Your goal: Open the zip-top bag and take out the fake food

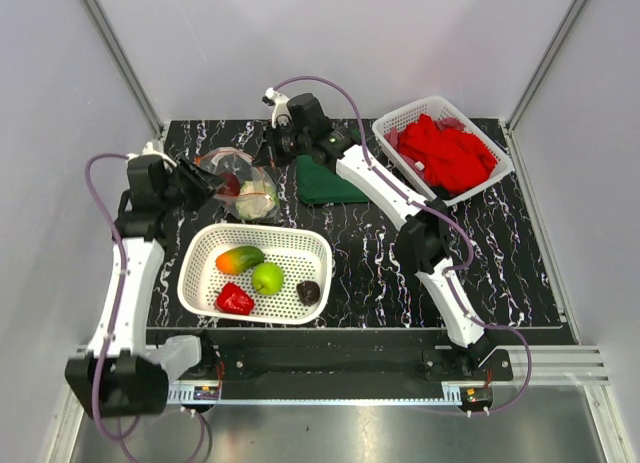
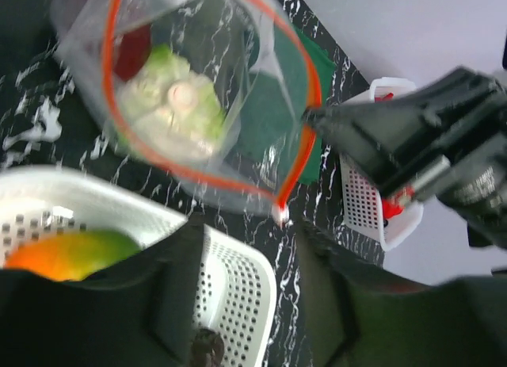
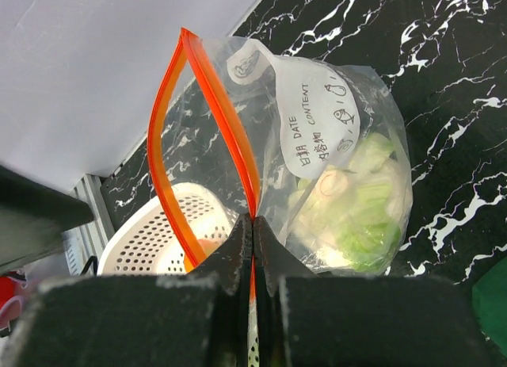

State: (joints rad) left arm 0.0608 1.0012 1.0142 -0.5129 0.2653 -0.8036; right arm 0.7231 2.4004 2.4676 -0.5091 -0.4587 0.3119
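Note:
The zip-top bag (image 1: 243, 181) lies at the back left of the table, its red-orange zip mouth (image 2: 212, 181) spread open. A white-green cauliflower (image 2: 169, 104) and a dark red piece (image 2: 131, 55) are inside it. My right gripper (image 3: 253, 224) is shut on the zip strip beside the white label (image 3: 317, 113); in the top view it (image 1: 268, 155) is at the bag's far edge. My left gripper (image 2: 245, 296) is open and empty, just short of the bag's near corner, at its left in the top view (image 1: 204, 183).
A white basket (image 1: 310, 245) in front of the bag holds a mango (image 1: 240, 259), green apple (image 1: 267, 278), red pepper (image 1: 235, 300) and small dark piece (image 1: 309, 292). A folded green cloth (image 1: 325, 183) lies right of the bag. A basket of red cloths (image 1: 445, 148) stands back right.

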